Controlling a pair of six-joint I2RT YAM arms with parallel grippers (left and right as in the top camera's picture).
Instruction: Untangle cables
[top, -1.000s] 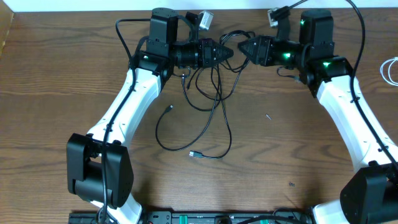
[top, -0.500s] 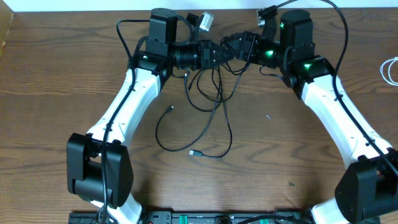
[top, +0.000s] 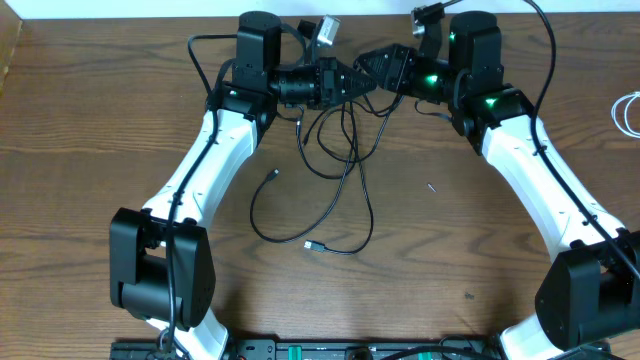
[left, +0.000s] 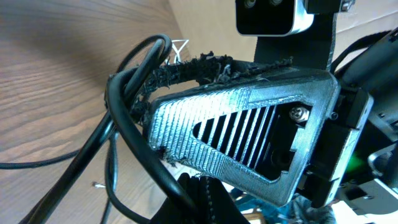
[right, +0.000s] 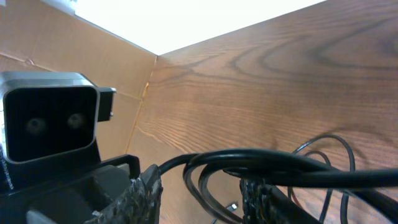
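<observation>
At rear centre, the parted right gripper (top: 363, 60) has reached the left gripper (top: 370, 85) clamping cables (left: 114, 102).

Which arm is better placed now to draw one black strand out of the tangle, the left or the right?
Right, probably. The left gripper is shut on the black cables, anchoring them. The right gripper sits beside it, jaws open around strands, free to close and pull.

Black cables (top: 347, 130) sprawl across the table's (top: 90, 150) middle; bare wood flanks them.
</observation>
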